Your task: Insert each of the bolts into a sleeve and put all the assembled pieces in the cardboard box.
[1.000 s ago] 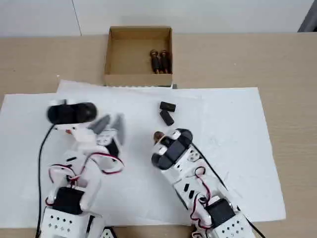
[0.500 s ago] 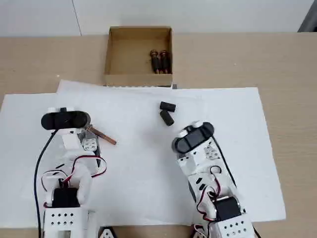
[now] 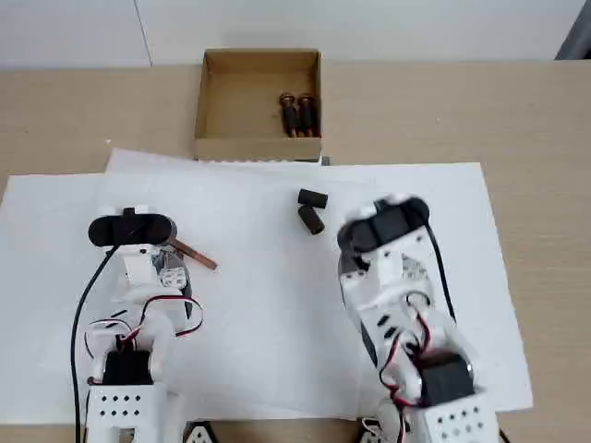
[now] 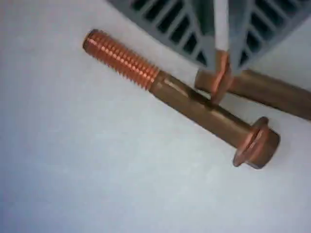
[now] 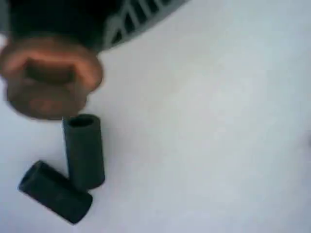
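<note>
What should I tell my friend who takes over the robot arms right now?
Left gripper: shut on the flange of one copper-coloured metal bolt; a loose copper bolt lies beside it on the white paper sheet.
Right gripper: holds a third copper bolt near two black tube-shaped sleeves lying on the paper.
Done: two bolt-in-sleeve pieces lie in the brown cardboard box.
Left: sleeve the remaining bolts, then box them.
</note>
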You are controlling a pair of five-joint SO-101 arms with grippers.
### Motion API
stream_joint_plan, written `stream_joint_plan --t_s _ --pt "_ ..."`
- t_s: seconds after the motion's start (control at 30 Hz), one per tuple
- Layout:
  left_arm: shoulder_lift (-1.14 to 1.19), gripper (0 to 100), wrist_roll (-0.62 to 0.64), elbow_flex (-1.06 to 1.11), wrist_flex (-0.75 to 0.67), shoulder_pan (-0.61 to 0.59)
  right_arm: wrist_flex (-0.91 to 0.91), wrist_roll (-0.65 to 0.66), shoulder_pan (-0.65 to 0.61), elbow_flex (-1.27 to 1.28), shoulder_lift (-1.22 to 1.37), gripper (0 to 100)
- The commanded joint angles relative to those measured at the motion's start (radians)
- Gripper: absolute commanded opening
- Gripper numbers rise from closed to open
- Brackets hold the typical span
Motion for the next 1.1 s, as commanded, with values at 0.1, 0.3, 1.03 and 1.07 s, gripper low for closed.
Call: stream_joint_plan --t_s 0.1,0.3,1.03,1.07 --pt "-0.012 1 -0.005 0.015 -0.021 0.006 -0.081 -0.008 0.007 -0.354 0.384 0.2" --pt "-0.012 1 -0.005 0.018 -0.021 0.006 -0.097 -0.005 0.007 -0.657 0.71 0.2" --pt "-0.012 1 -0.005 0.018 -0.021 0.006 -0.297 0.232 0.001 -1.64 1.733 0.3" --pt "-0.012 1 -0.005 0.018 -0.021 0.006 -0.312 0.258 -0.002 -1.649 1.761 0.3"
